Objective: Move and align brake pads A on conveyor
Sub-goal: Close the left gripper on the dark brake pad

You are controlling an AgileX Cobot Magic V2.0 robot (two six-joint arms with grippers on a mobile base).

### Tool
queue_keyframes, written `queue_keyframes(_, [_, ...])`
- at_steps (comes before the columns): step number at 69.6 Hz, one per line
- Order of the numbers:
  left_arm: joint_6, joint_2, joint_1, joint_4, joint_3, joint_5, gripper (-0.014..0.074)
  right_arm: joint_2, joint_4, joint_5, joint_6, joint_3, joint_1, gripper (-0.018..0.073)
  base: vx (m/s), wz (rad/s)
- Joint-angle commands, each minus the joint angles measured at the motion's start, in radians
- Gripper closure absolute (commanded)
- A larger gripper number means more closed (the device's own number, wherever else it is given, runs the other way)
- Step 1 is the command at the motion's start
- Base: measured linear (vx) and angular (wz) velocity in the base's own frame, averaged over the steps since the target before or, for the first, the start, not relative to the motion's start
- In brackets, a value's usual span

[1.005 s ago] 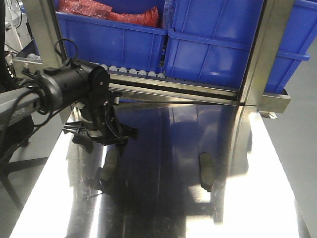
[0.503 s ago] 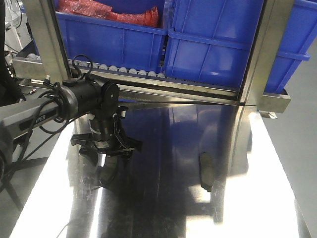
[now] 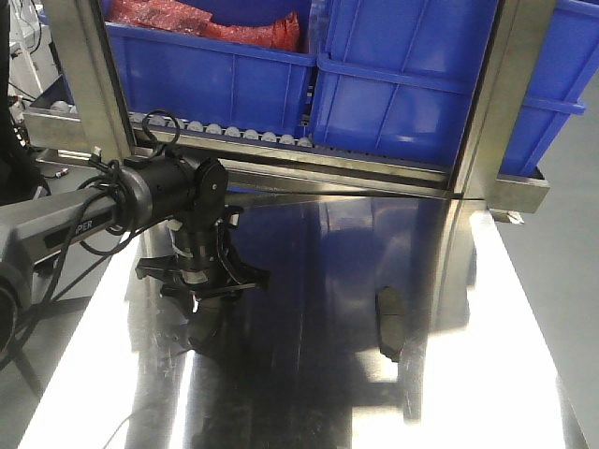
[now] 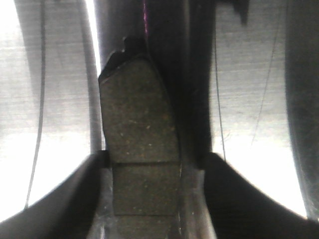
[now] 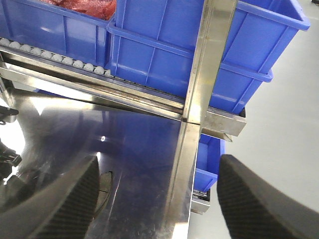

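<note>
The left gripper is pointed straight down at the lower left of the front view. Its two black fingers are held apart, and a brake pad is seen between them in the left wrist view. The pad is not squeezed. The finger on the left of that picture is touching the pad's edge or just beside it; which one cannot be told. A dark gap is left between the pad and the other finger. A thin groove is seen across the pad, level with the fingertips. The pad is laid flat on the shiny steel tabletop.

The right gripper is seen only in the right wrist view. Its two fingers are spread wide at the bottom corners, and nothing is held between them.

A second brake pad is laid flat on the same tabletop, right of the middle in the front view and well apart from the first one. Both pads are turned about the same way.

Behind the table, a roller rack is seen across the top of the front view. Big blue bins are set on it. Something red and crinkly is kept in the upper-left bin. A steel post is stood at the right, in front of the bins.
</note>
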Motion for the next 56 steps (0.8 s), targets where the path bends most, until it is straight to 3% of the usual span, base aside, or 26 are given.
queue_keyframes(1, [-0.011, -0.060, -0.007, 0.000, -0.030, -0.009, 0.0418, 0.001, 0.000, -0.065, -0.011, -0.021, -0.002, 0.0082, 0.00, 0.00])
queue_keyframes(8, [-0.011, -0.054, -0.007, 0.000, -0.030, 0.005, 0.0606, 0.001, 0.000, -0.065, -0.011, -0.021, -0.002, 0.0082, 0.00, 0.00])
queue_keyframes(29, [-0.009, -0.072, -0.007, -0.006, -0.030, 0.019, 0.0604, 0.001, 0.000, -0.064, -0.011, -0.021, -0.002, 0.0082, 0.00, 0.00])
queue_keyframes(56, [-0.008, -0.214, -0.007, 0.054, -0.030, 0.010, 0.0604, 0.001, 0.000, -0.064, -0.011, -0.021, -0.002, 0.0082, 0.00, 0.00])
